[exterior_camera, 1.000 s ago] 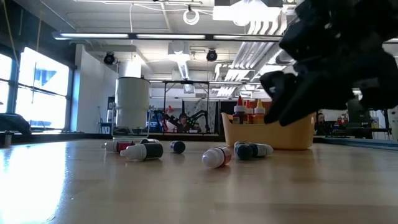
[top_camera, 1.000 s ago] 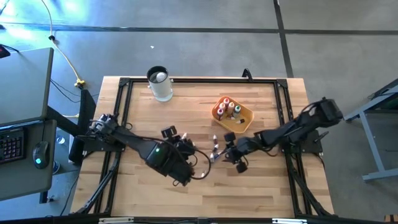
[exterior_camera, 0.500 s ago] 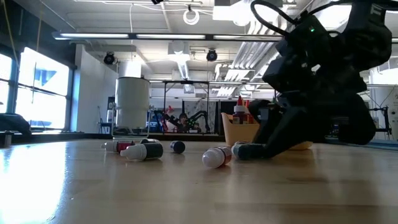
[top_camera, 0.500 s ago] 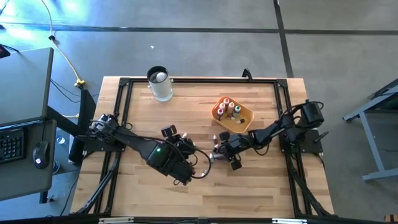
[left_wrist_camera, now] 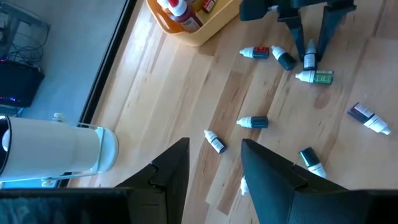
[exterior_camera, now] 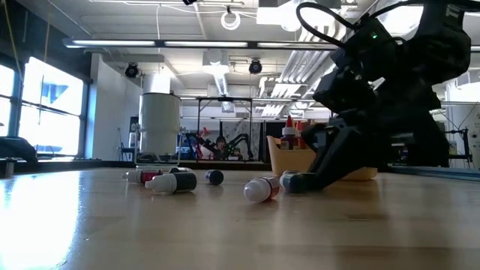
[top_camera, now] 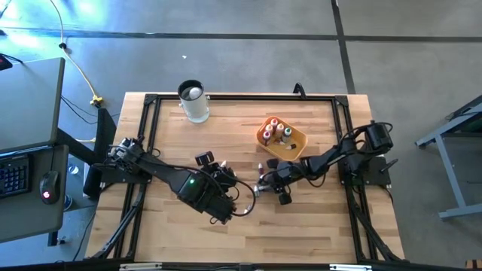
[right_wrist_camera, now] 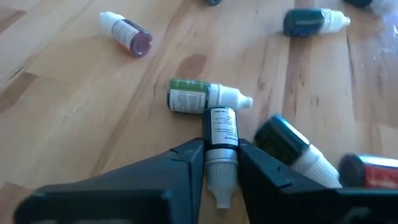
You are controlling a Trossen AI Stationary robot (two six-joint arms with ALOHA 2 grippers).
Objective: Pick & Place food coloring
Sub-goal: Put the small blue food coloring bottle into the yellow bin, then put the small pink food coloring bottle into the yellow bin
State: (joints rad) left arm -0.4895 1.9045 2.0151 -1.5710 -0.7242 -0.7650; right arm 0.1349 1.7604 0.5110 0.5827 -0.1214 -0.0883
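Several food coloring bottles lie on their sides on the wooden table (top_camera: 173,233), among them a green-labelled one (right_wrist_camera: 186,96), a dark one (right_wrist_camera: 283,140) and a red one (right_wrist_camera: 127,31). My right gripper (right_wrist_camera: 221,168) (top_camera: 265,181) is low at the table's middle, closing on a white-labelled bottle (right_wrist_camera: 221,127) (left_wrist_camera: 309,55). My left gripper (left_wrist_camera: 214,168) (top_camera: 226,175) hangs open above the table to the left of it, touching nothing. More bottles stand upright in the orange-yellow tray (top_camera: 295,144). My right gripper has the white-labelled bottle between its two fingers, on the body's two sides near the cap end (right_wrist_camera: 221,152). The fingers slant down from the table's right and lie along the bottle, whose white cap (right_wrist_camera: 219,190) points back toward the wrist. The bottle lies on the table.
A tall white container (top_camera: 193,100) stands at the far left. The tray sits at the far right of the middle. Loose bottles (exterior_camera: 172,181) (exterior_camera: 261,189) lie close around the white-labelled one; the green-labelled one is right at its base. Black rails (top_camera: 241,96) frame the table.
My right gripper has come down and toward the table's left, onto the loose bottles, and is closing on the white-labelled one, which lies where it was. The left arm has kept still.
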